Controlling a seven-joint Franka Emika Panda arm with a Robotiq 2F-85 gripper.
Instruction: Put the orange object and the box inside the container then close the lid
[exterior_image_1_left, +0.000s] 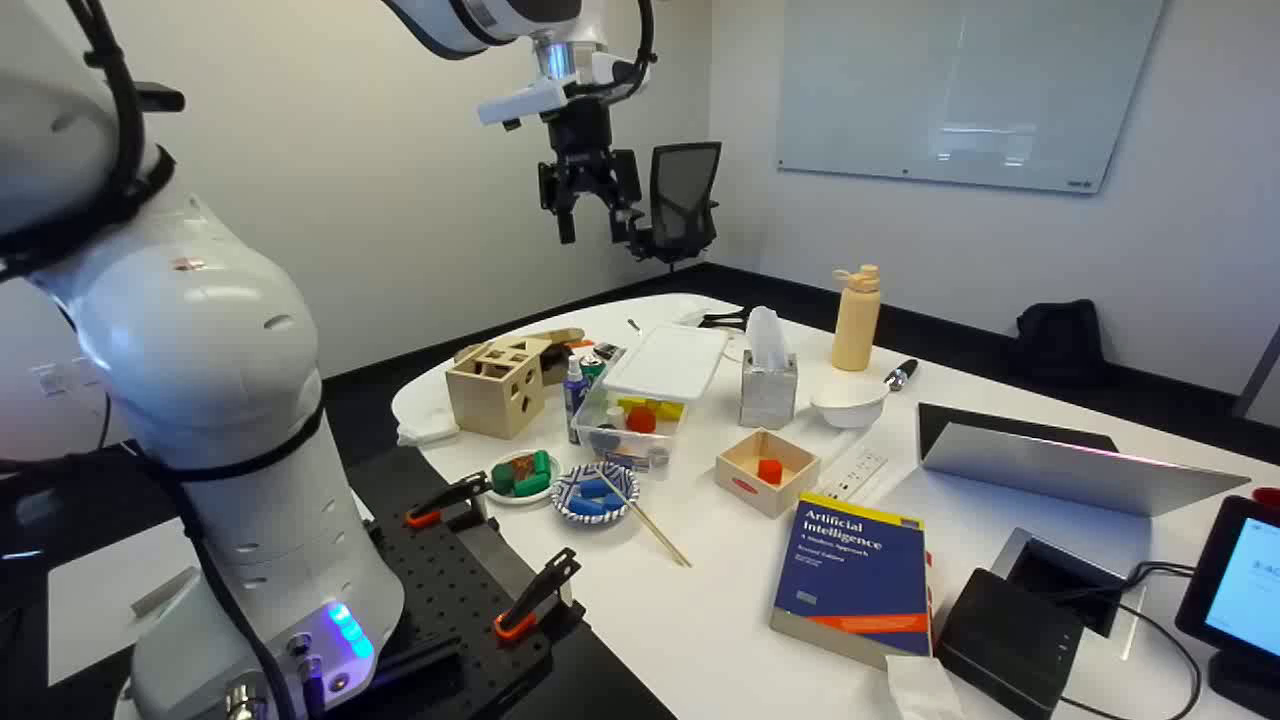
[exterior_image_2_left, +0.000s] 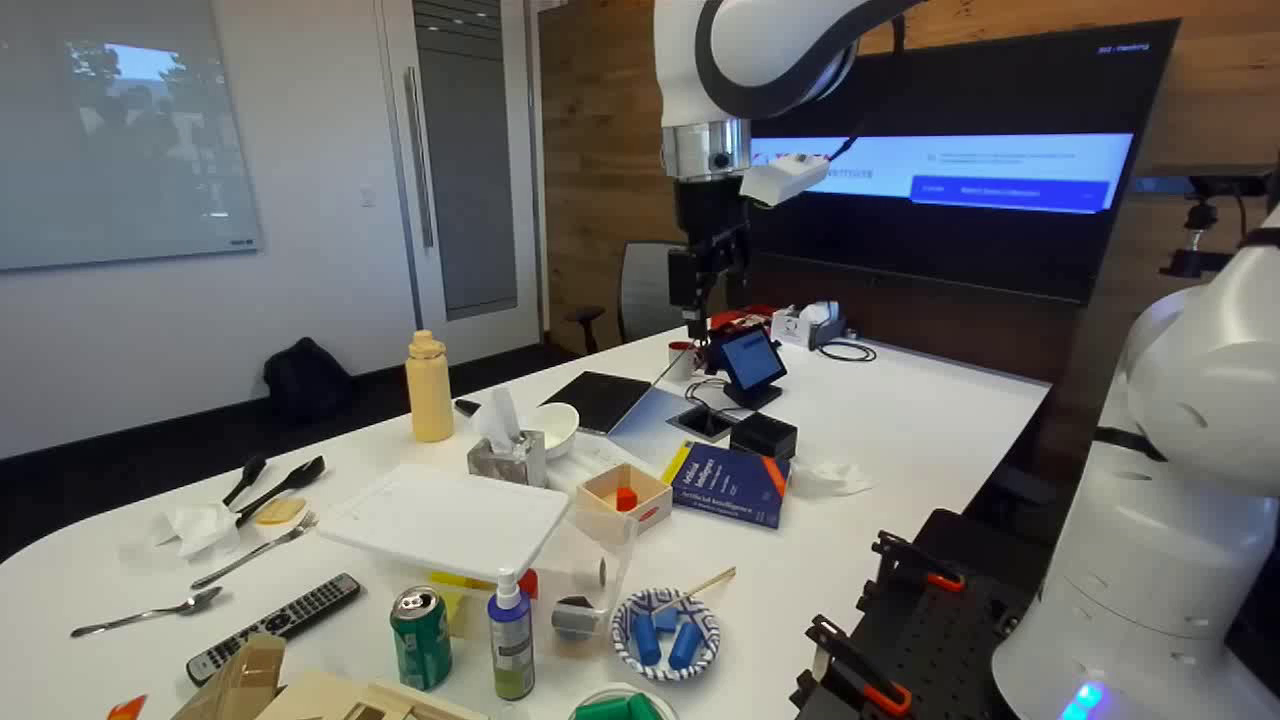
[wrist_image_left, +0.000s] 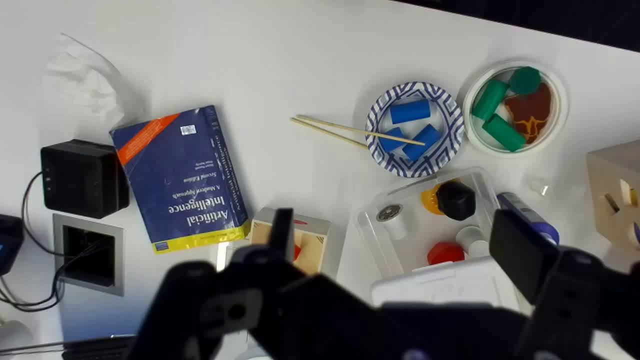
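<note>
The container, a clear plastic tub (exterior_image_1_left: 596, 432), stands on the table; it also shows in the wrist view (wrist_image_left: 419, 232). Inside are red, yellow, black and white pieces. The whitish lid (exterior_image_1_left: 668, 362) rests tilted over its far part, also seen in an exterior view (exterior_image_2_left: 445, 522). A small open wooden box (exterior_image_1_left: 745, 490) stands beside the tub, also in an exterior view (exterior_image_2_left: 655, 512). A red-orange block (exterior_image_1_left: 769, 471) lies inside it, mostly hidden in the wrist view by a finger. My gripper (exterior_image_1_left: 596, 228) is open and empty, high above the table; its fingers show in the wrist view (wrist_image_left: 400, 245).
A patterned bowl (exterior_image_1_left: 596, 494) with blue cylinders and chopsticks and a plate (exterior_image_1_left: 522, 476) of green blocks stand before the tub. A spray bottle (exterior_image_2_left: 512, 640), a can (exterior_image_2_left: 420, 640) and the holed wooden box (exterior_image_1_left: 495, 390) are beside it. A tissue box (exterior_image_1_left: 768, 390) and book (exterior_image_1_left: 855, 575) stand near.
</note>
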